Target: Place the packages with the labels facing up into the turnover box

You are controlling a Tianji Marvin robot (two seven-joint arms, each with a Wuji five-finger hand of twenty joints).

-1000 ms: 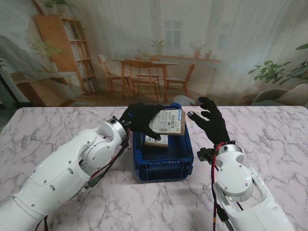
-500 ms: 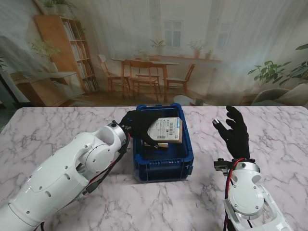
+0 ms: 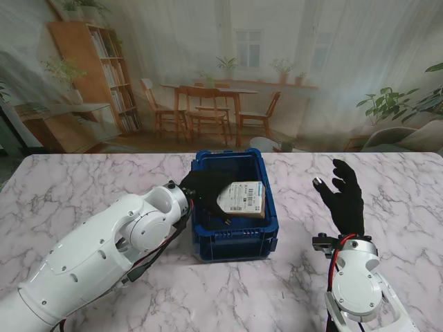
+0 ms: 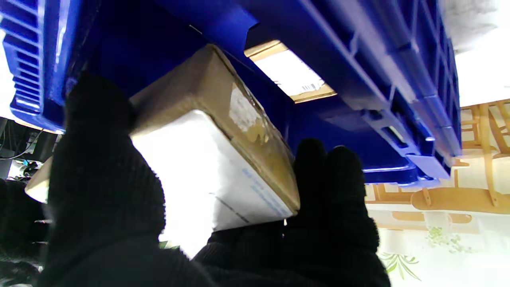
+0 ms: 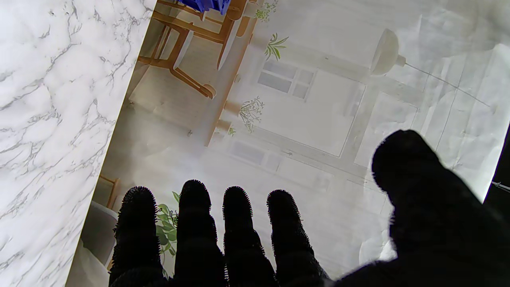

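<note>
package going into the box

our left hand (image 3: 202,188) grips the package (image 3: 242,198) label-up inside the box (image 3: 235,242) to lay it flat; our right hand (image 3: 344,200) waits spread, empty.

A white marble-patterned surface (image 3: 83,187) with grey veins fills the lower half of the stand's frame, from edge to edge. A blue turnover box (image 3: 235,243) sits directly on it at the centre of the frame, its long sides running toward the far edge.
</note>
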